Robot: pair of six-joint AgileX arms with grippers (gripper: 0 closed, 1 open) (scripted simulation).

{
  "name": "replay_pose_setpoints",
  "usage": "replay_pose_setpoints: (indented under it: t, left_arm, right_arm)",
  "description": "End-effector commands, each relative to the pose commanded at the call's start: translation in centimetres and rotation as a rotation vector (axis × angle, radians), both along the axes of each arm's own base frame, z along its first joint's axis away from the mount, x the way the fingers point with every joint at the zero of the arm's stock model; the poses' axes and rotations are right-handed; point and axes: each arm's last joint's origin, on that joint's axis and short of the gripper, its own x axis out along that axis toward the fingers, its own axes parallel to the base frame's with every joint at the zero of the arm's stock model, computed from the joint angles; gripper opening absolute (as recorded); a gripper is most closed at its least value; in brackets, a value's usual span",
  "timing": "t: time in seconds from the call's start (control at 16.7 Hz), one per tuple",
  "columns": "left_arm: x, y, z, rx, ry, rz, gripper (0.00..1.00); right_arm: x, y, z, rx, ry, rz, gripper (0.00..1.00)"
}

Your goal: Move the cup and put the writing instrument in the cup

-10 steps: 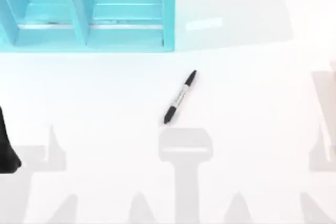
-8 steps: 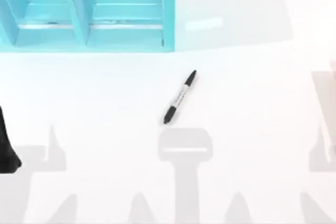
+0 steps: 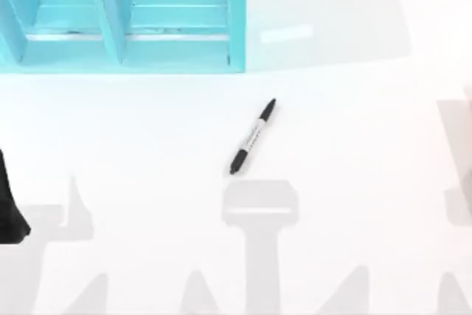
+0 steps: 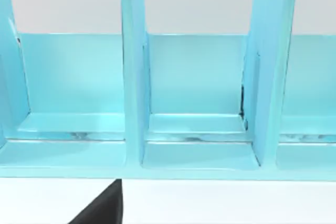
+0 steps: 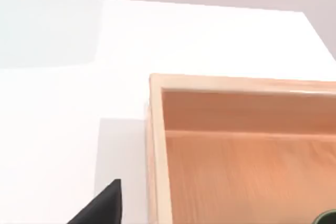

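Observation:
The writing instrument [image 3: 253, 136], a slim marker with black ends and a grey-white barrel, lies slantwise on the white table near the middle, with nothing touching it. At the corner of the right wrist view an olive-grey curved sliver [image 5: 326, 219] shows inside a wooden box; it looks like the cup's rim, mostly cut off. A black part of my right gripper [image 5: 102, 205] hangs over the table just outside that box. My left arm [image 3: 9, 208] sits at the table's left edge, and a black part of my left gripper [image 4: 102, 208] faces the cyan shelf.
A cyan shelf unit [image 3: 122, 16] with upright dividers stands at the back left. The light wooden box [image 5: 157, 145] has a raised rim and an open top. Open white table lies all around the marker.
The arm shadows at the table's right and lower right have shifted towards the right. The marker and the left arm have not moved.

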Motion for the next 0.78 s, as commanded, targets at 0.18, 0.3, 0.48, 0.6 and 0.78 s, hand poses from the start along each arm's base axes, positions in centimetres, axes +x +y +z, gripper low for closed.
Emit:
replay_pose_setpoints:
  t: [0.18,0.3,0.48,0.6,0.78]
  left_arm:
    - [0.0,0.0,0.0,0.0,0.0,0.0,1.0]
    - [0.0,0.0,0.0,0.0,0.0,0.0,1.0]
    - [0.0,0.0,0.0,0.0,0.0,0.0,1.0]
    - [0.0,0.0,0.0,0.0,0.0,0.0,1.0]
    - [0.0,0.0,0.0,0.0,0.0,0.0,1.0]
  right_arm:
    - [2.8,-1.4,3.4,-0.025,0.244,-0.041,1.0]
    - [5.5,-2.8,5.1,-0.026,0.419,-0.058,1.0]
    - [10.4,-5.7,6.3,-0.002,0.676,-0.067,1.0]
    - [13.5,-8.0,6.1,0.027,0.834,-0.062,1.0]
    - [17.1,-11.4,5.0,0.081,1.028,-0.043,1.0]
